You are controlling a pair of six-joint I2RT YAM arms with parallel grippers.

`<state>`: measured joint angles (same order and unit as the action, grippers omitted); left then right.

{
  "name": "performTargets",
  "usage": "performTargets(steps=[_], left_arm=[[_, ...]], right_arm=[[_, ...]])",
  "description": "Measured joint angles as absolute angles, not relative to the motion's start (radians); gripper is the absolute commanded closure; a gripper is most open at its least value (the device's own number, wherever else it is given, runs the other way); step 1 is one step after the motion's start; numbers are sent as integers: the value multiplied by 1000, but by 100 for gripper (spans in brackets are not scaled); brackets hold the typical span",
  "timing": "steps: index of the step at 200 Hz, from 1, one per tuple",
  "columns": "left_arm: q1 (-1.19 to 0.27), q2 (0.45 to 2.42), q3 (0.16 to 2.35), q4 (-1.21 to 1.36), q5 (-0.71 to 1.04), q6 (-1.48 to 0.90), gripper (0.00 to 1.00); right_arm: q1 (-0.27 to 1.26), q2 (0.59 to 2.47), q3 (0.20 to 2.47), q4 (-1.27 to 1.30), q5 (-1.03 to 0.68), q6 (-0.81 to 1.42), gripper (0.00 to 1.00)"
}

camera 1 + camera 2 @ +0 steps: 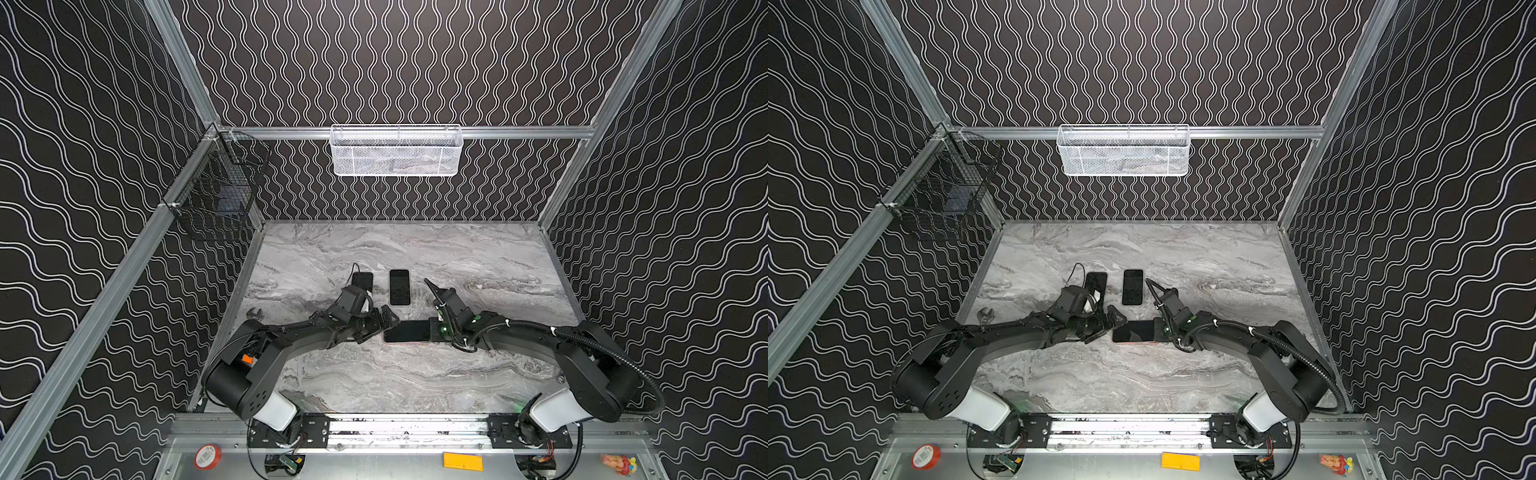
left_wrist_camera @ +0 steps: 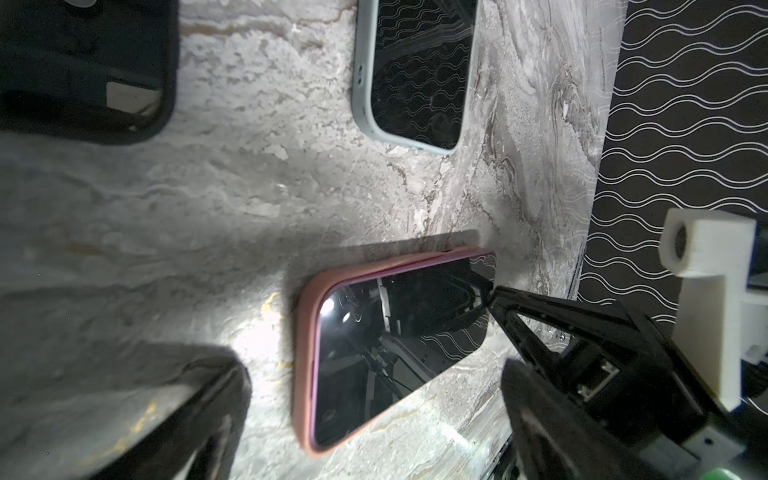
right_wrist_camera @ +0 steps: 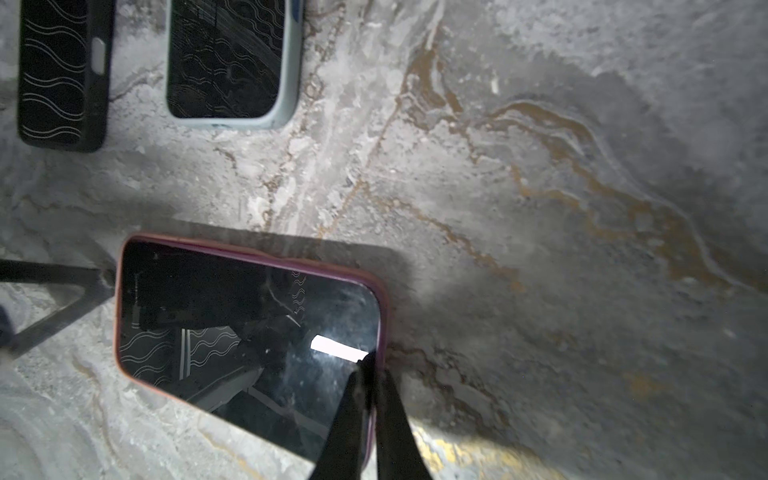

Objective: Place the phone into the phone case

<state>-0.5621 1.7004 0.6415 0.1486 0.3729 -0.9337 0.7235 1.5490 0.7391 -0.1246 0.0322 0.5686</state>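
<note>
Phone [image 3: 249, 324] lies in pink case [image 2: 305, 332] under our right gripper [image 3: 368, 361], clenched empty, tips on its corner. Left gripper [image 1: 382, 326] spread wide just beside the other end. Looks like seating; next we'd press remaining edges flush.

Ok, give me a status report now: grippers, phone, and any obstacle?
Left gripper open, at one end of the phone. Right gripper shut, tip on the opposite end. Phone lies in pink case, flat on table. Two other phones behind, apart.
</note>
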Motion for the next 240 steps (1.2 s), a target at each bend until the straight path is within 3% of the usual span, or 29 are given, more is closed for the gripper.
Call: performTargets(steps=[173,218,240], left_arm=[[-565,1681,595,245,374,-992,2],[-565,1654,558,301,370,-1021,5],[-565,1641,540,327,363,-1036,16]], right_arm=[[747,1587,693,37,65,614,93],[751,1592,687,61,76,620,93],[752,1597,687,71,83,620,93]])
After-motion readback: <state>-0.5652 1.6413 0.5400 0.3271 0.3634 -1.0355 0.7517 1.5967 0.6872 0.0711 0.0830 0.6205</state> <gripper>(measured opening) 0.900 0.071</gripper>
